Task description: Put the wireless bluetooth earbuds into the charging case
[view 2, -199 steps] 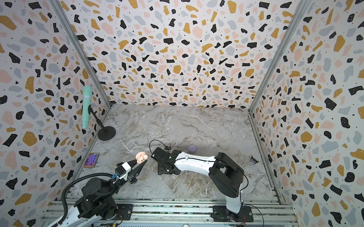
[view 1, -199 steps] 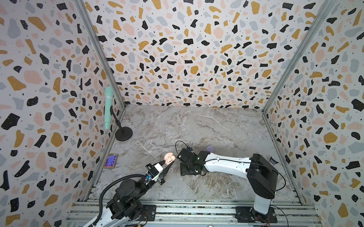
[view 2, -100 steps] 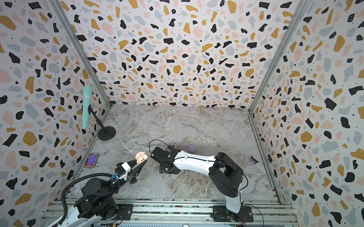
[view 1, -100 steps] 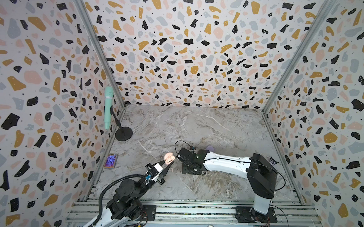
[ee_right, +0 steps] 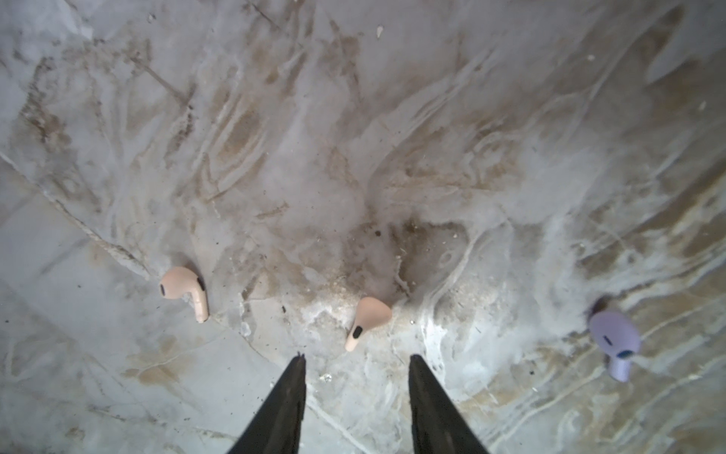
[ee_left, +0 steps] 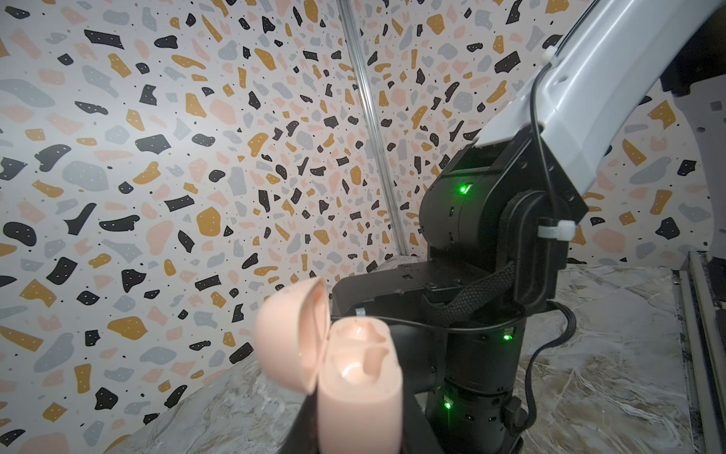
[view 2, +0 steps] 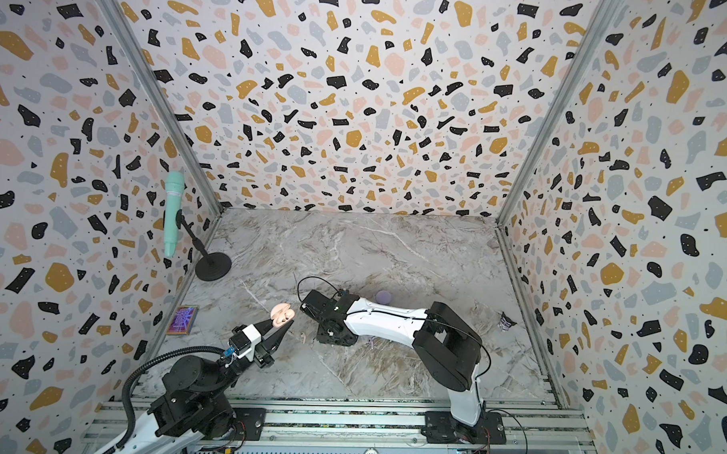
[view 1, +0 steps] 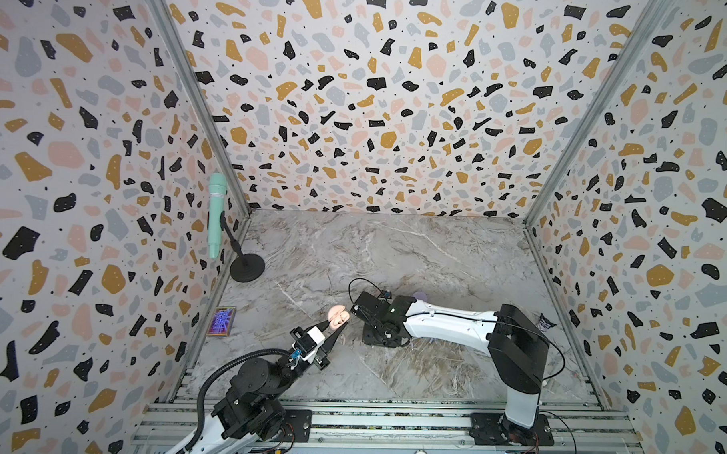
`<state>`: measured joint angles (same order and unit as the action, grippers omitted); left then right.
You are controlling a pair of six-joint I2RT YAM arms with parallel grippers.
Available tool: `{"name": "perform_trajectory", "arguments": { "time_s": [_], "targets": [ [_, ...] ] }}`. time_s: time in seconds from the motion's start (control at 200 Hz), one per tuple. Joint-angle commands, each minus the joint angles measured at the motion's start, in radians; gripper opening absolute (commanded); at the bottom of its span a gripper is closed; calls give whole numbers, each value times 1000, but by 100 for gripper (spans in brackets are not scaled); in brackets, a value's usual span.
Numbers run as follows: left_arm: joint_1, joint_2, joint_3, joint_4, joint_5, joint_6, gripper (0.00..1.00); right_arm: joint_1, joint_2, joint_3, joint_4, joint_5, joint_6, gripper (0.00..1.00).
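While left hand [view 1: 335, 326] pinches open pink case [ee_left: 361, 397], right hand [ee_right: 357, 356] half-spread near pink earbud [ee_right: 371, 314].

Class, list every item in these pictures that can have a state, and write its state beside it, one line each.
pink case: lid open, both sockets empty
left gripper: shut on the pink case
right gripper: open, holding nothing
pink earbuds: both lying loose on the table
lavender earbud: lying loose on the table
microphone: upright
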<state>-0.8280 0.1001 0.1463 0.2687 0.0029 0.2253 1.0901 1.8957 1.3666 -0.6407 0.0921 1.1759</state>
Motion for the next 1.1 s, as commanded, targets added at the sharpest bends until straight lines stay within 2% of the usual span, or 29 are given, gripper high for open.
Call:
{"name": "perform_trajectory", "arguments": {
  "time_s": [0.0, 1.096],
  "targets": [
    [-6, -13, -3, 44, 12, 8, 0, -8, -1, 21, -28, -6, 25, 45],
    [-6, -14, -4, 43, 22, 10, 0, -23, 68, 8, 10, -14, 22, 28]
  ]
}}
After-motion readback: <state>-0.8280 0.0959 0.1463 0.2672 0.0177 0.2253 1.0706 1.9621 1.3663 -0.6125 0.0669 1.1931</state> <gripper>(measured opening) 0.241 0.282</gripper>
